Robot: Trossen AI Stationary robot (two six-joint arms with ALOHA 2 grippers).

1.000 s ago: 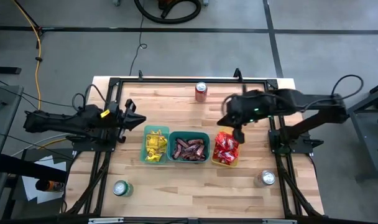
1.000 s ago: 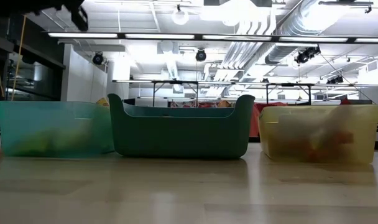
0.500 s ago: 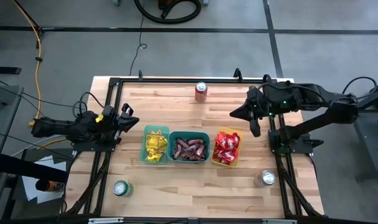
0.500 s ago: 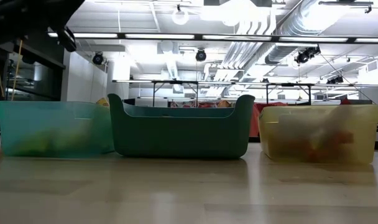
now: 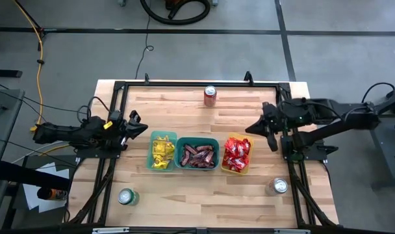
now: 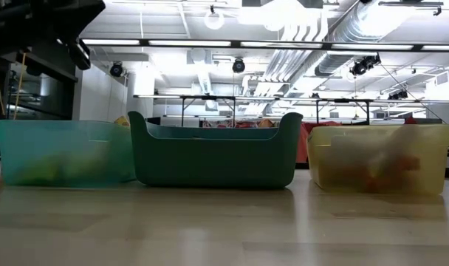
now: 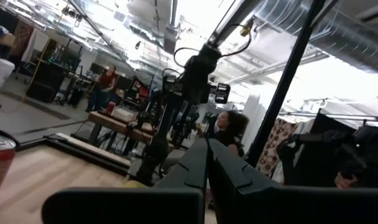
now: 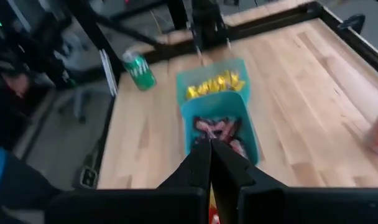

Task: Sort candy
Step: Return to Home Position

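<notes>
Both arms sit clear of the bins. The left claw [image 5: 140, 127] is closed and empty, with its fingers pressed together in the left wrist view. It sits at the left edge of the counter [image 5: 184, 110], beside the pale teal bin [image 6: 62, 151] and not touching it. The right claw [image 5: 252, 126] is also closed and empty. It is above the counter's right side, near the yellow bin [image 6: 376, 159] but apart from it, pointing toward the row of bins.

The candy lies in three bins set side by side mid-counter:
- yellow packets [image 5: 162, 150] in the pale teal bin, on the left
- brown bars [image 5: 197, 155] in the green bin [image 6: 213, 159], in the middle
- red packets [image 5: 236, 153] in the yellow bin, on the right

The cans stand well apart from the bins. The red can [image 5: 210, 95] is at the counter's top edge in the high view, the green can [image 5: 127, 196] is at bottom left, and the silver can [image 5: 279, 186] is at bottom right.
</notes>
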